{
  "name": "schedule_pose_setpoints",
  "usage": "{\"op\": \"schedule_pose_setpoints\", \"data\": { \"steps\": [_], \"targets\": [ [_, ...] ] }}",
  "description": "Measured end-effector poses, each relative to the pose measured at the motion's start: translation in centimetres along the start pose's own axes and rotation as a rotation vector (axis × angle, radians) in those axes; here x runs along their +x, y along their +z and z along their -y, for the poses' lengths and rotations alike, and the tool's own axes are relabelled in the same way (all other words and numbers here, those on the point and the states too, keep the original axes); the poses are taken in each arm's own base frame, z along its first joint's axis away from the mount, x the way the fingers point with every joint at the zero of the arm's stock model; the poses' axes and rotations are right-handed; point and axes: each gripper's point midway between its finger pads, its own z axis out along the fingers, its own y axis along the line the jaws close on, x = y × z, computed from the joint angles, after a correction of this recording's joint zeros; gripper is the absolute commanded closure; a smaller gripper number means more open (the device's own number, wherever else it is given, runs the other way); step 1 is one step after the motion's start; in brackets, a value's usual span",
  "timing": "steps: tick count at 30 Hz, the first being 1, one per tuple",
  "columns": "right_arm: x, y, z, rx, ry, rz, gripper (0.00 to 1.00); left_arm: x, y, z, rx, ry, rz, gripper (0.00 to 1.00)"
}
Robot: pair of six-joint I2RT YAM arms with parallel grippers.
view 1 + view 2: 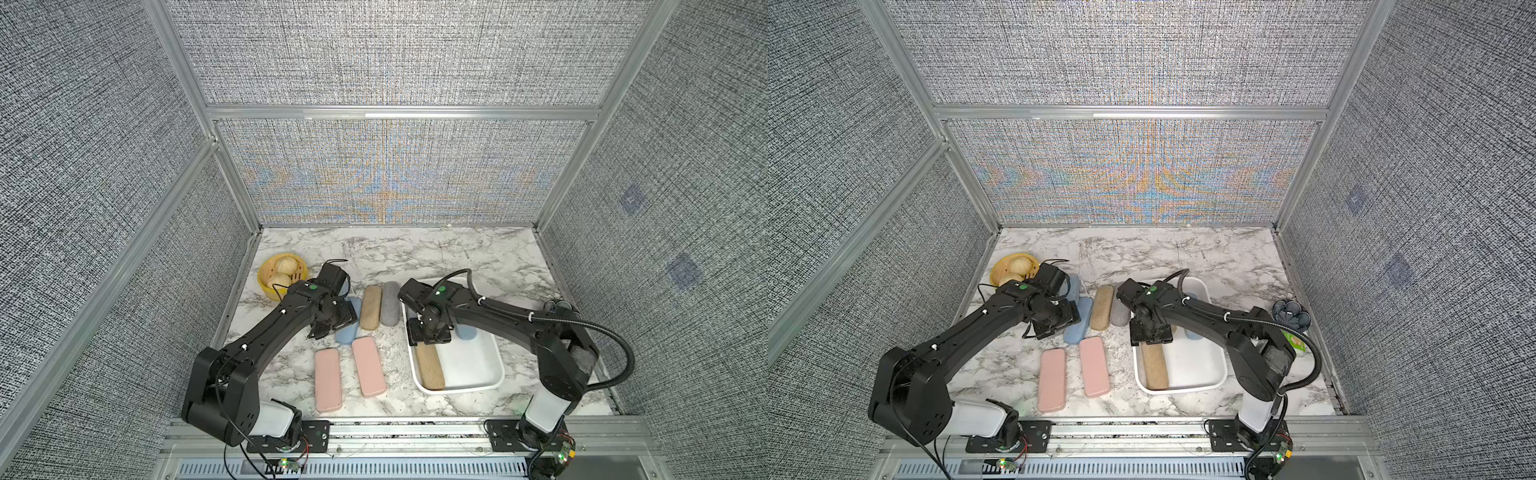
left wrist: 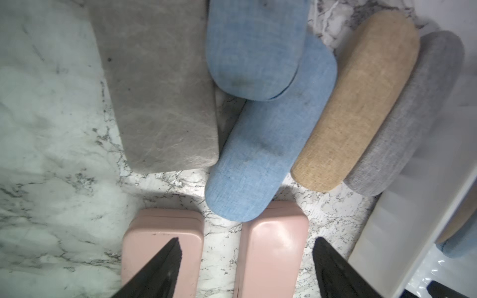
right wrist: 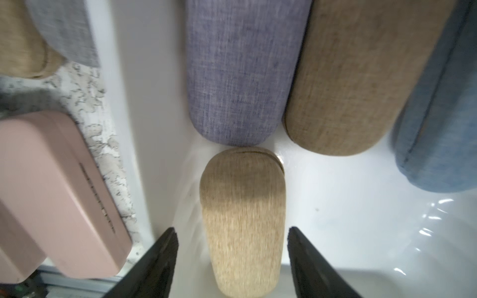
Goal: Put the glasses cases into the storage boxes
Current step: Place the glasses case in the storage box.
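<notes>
- Right wrist view gives me the clearest look: the light tan case (image 3: 242,219) lies flat inside the white tray (image 3: 134,129), close along the wall that faces the loose cases on the counter.
- My right hand (image 3: 232,228) hangs over that case with its jaws spread, one finger on each side and a gap showing on both. It grips nothing.
- The far end of the light tan case meets the end of a lavender case (image 3: 240,72). Beside that lie a brown-tan case (image 3: 361,77) and then a denim-blue case (image 3: 438,116), all in the tray.
- In both top views the tray sits on the marble counter (image 1: 415,249) in front of the right arm, which covers much of its contents.
- From the left wrist view, my left hand (image 2: 247,238) is spread wide and empty above the far ends of two pink cases: the pink case nearer the tray (image 2: 276,247) and the other pink case (image 2: 144,232).
- Past them I see a long blue case (image 2: 271,144) with a second blue case (image 2: 253,51) overlapping its far end.
- A flat grey case (image 2: 160,98) lies on one side of it. A sand-coloured case (image 2: 358,103) and a rounded grey case (image 2: 407,123) lie side by side toward the tray.
- A yellow steamer basket (image 1: 261,276) holding buns (image 1: 286,264) stands in the corner by the left arm, well apart from the tray.
</notes>
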Motion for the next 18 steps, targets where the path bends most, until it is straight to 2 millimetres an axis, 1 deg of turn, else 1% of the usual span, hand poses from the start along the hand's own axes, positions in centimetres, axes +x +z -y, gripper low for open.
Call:
{"op": "schedule_pose_setpoints", "data": {
  "steps": [4,6,10,13,14,15,18],
  "targets": [
    [-0.5,-2.9,0.5,-0.001,0.006,0.058,0.31,-1.2,0.1,2.8,0.016,0.093,0.031,0.18],
    [-0.7,-4.2,0.9,0.001,0.01,0.086,0.35,-1.8,0.4,4.6,0.024,0.15,0.038,0.21],
    [-0.9,-6.2,2.0,0.004,0.037,0.132,0.39,-2.9,1.4,8.5,0.037,0.259,0.06,0.24],
    [-1.0,-7.4,3.0,0.003,0.071,0.161,0.4,-3.6,2.6,10.7,0.029,0.32,0.068,0.26],
    [-0.9,-7.8,3.3,0.001,0.082,0.171,0.41,-3.8,3.2,11.3,0.023,0.339,0.069,0.26],
    [-0.9,-8.1,3.7,0.002,0.095,0.18,0.41,-3.9,3.7,11.5,0.012,0.347,0.068,0.26],
    [-0.6,-8.8,4.9,0.0,0.127,0.2,0.41,-4.9,4.5,11.2,-0.045,0.36,0.088,0.25]
  ]
}}
